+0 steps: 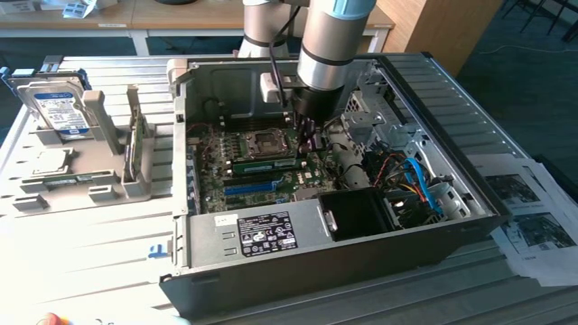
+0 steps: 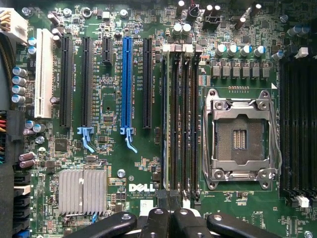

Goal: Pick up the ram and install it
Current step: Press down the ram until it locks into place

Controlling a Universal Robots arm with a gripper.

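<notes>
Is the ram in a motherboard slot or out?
In: the thin green ram stick stands edgewise in a slot beside the square metal processor socket.

lots of green, some blue, some silver

the motherboard (image 2: 114, 99) is dark green with tiny white writing. one long slot (image 2: 127, 84) is bright blue, a side slot (image 2: 43, 74) is white. the heat sink (image 2: 82, 191) is silver with thin stripes. the ram (image 1: 267, 164) is green. the gripper (image 2: 168, 198) is black. the hard drive (image 1: 59, 108) is silver with a blue label. the arm (image 1: 325, 47) is silver with a light blue ring.
</notes>
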